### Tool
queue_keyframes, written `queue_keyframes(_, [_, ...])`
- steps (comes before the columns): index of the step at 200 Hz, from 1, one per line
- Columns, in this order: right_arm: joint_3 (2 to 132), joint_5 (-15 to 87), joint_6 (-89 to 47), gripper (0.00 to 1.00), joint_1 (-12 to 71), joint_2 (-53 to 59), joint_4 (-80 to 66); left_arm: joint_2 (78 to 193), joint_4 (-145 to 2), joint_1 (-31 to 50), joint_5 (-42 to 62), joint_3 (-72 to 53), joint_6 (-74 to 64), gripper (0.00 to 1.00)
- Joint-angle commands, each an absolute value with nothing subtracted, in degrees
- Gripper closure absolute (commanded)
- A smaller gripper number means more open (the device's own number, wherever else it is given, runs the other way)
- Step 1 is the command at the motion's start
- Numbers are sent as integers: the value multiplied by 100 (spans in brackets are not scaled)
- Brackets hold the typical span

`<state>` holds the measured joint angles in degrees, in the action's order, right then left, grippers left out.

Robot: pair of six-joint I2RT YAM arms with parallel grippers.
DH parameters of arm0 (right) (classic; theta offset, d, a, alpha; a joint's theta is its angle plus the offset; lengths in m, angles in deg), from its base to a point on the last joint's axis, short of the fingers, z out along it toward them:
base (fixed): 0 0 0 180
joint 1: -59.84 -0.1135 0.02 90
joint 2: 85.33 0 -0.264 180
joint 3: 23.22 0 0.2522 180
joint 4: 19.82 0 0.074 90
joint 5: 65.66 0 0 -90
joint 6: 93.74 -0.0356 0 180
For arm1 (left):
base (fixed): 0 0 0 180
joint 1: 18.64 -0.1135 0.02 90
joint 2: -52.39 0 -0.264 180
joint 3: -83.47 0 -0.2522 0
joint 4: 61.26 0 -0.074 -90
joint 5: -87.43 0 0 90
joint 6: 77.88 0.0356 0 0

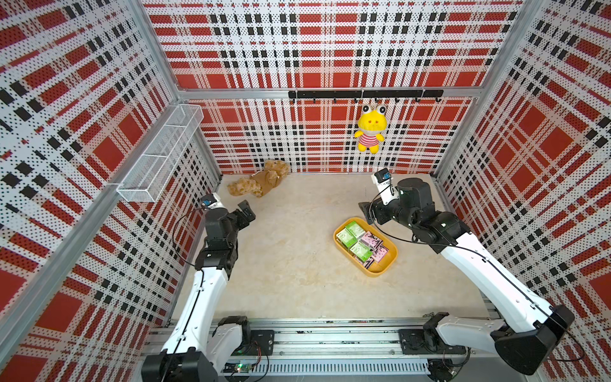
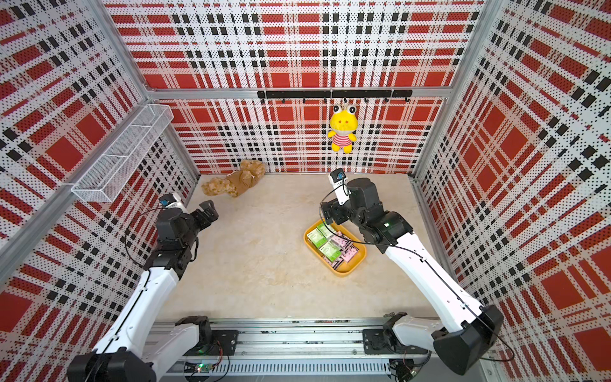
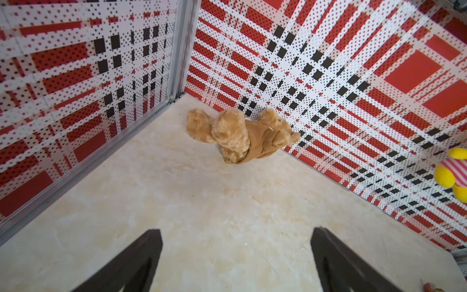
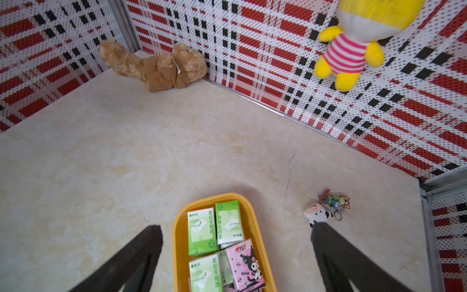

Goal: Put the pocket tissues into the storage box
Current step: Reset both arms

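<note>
Hidden first. In both top views the right arm [image 1: 429, 228] covers the far right corner of the yellow box [image 1: 380, 272]. The small keychain toys [image 4: 326, 207] on the table [image 1: 291, 264] show clearly only in the right wrist view, just beside one fingertip. That view cuts off the near half of the box, so the packs at that end are only partly seen. The tissue packs [image 1: 360, 243] are stacked and overlap, the lower layer is mostly covered, and an exact count can't be told. The print on them is too small to read in the top views. A reddish scrap [image 3: 430, 288] of the keychain toys sits at the edge of the left wrist view, cut off. The yellow plush toy [image 1: 370, 129] hangs on the far wall, and its head is cut off in the right wrist view.

Right gripper [image 1: 365, 209]: spread wide, holding nothing, above the far end of the box. In its wrist view the box and packs lie between the two fingers [image 4: 141, 257] and below them, no contact visible. Left gripper [image 3: 236, 230]: also wide apart and empty, over bare table on the left, well apart from the box. It faces the teddy bear [image 3: 240, 136] lying at the far wall.

The box sits right of table centre, set at an angle. It is shallow and yellow-orange with rounded corners. The packs lie flat inside it, tightly packed. Green-and-white ones run along the left long side, and pink ones with a black cartoon figure run along the right.
</note>
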<state>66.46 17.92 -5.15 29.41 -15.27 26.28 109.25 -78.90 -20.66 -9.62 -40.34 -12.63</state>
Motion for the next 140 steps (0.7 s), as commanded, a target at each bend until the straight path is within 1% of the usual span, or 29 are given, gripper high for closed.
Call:
queue_keyframes(1, [6663, 1292, -742, 0, 3164, -1711, 2385, 10997, -7434, -1712, -1544, -4058, -1023, 1])
queue_keyframes(8, [6621, 1053, -794, 0, 3252, -1768, 2351, 11020, -7291, -1625, -1598, -4139, -999, 1])
queue_keyframes(20, [6463, 1008, -871, 0, 3562, -1894, 2225, 11094, -7060, -1523, -1665, -4230, -948, 1])
queue_keyframes(53, [5715, 1431, -921, 0, 4580, -2268, 1619, 11564, -6835, -1516, -1726, -4195, -924, 0])
queue_keyframes(85, [4815, 1552, -1050, 0, 5511, -2330, 907, 11784, -6484, -1490, -1856, -4328, -924, 0])
queue_keyframes(94, [4512, 1647, -1027, 0, 5709, -2315, 611, 11851, -6360, -1502, -1923, -4386, -730, 1])
queue_keyframes(122, [3691, 1745, -844, 0, 5922, -2169, -384, 12134, -6141, -1491, -1826, -4446, -429, 1])
queue_keyframes(140, [3305, 1639, -892, 0, 5970, -1939, -982, 12225, -5710, -1498, -1823, -4691, -247, 1])
